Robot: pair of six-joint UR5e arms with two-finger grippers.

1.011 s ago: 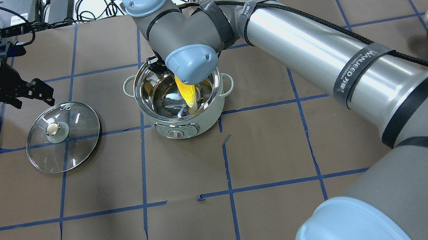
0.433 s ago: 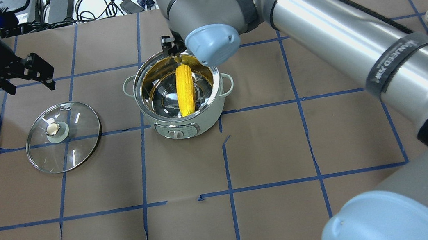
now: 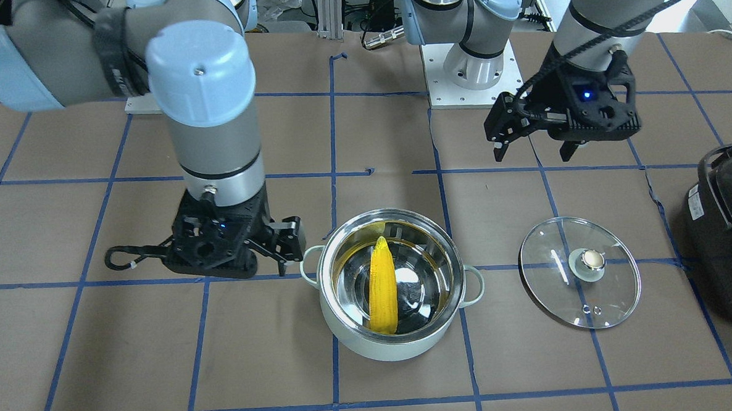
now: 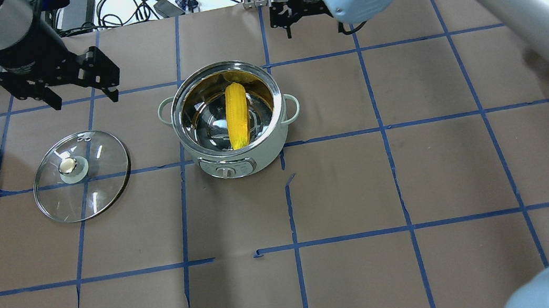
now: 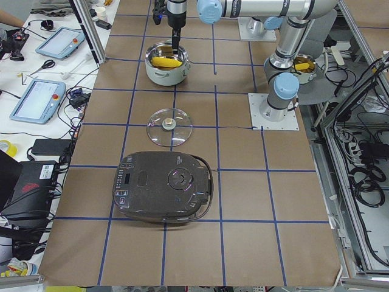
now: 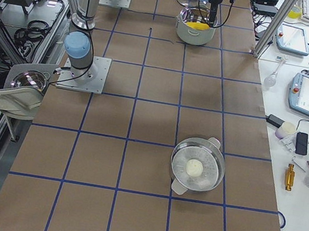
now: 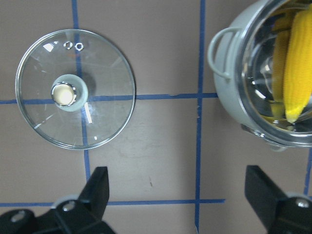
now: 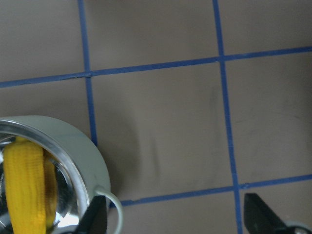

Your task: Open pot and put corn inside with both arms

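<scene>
Corn lies inside the open pot. Lid lies flat on the table, apart from the pot. Left gripper is spread wide and empty near the lid. Right gripper is also wide and empty, beside the pot. Only exterior left shows the whole black appliance. Only exterior right shows a second steel pot. Table is brown paper with a blue tape grid. A cluttered white bench runs alongside.

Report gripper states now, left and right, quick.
Left gripper: open, holding nothing.
Right gripper: open, holding nothing; the corn lies in the pot.
</scene>
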